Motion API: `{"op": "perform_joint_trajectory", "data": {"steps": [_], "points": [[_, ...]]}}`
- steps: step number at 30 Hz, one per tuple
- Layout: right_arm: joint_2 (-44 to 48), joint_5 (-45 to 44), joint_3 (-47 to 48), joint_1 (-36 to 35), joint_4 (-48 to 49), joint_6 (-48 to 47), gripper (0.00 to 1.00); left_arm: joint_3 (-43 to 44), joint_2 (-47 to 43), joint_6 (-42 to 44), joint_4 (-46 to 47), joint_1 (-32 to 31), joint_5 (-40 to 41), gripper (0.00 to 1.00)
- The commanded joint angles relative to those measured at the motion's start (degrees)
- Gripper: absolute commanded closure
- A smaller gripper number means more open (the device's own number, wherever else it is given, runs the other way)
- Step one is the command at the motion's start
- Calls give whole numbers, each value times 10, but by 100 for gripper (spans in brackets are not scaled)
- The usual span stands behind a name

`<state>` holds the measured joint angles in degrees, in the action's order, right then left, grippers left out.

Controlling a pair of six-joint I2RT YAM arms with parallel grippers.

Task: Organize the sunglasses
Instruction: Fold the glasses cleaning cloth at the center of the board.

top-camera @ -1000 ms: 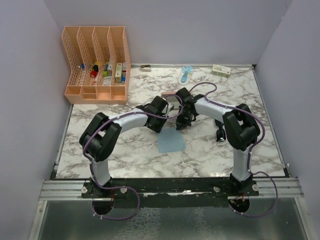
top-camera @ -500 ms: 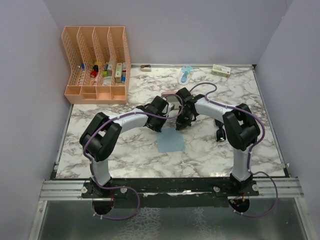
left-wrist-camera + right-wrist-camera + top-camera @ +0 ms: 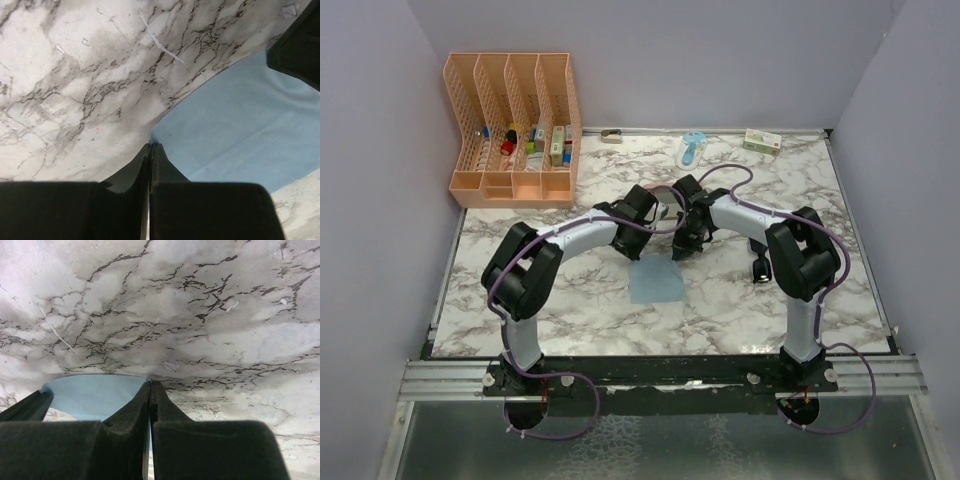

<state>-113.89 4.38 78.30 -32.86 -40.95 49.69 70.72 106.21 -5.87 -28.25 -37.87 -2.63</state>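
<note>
Left gripper, right gripper shut on cloth corners at 11 and 1 o'clock — thin bites, a corner may slip

Left arm and right arm in pale grey shells, bulky black joint housings, looping purple cables, black wedge-shaped jaws, black base rail

Desk — white marble pattern with dark grey veining. Cloth plain light blue; sunglasses black; slotted rack — peach-orange with lattice holes.
</note>
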Motion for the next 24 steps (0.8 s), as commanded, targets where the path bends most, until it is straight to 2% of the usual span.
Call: {"op": "perform_joint_trajectory", "data": {"steps": [1, 14, 24], "points": [[-3, -36, -1, 3, -15, -17, 99, 36, 5, 14, -19, 9, 12, 100], [8, -47, 64, 3, -30, -25, 99, 63, -3, 29, -17, 12, 2, 100], [25, -55, 68, 3, -22, -34, 99, 103, 4, 42, -17, 32, 9, 100]]}}
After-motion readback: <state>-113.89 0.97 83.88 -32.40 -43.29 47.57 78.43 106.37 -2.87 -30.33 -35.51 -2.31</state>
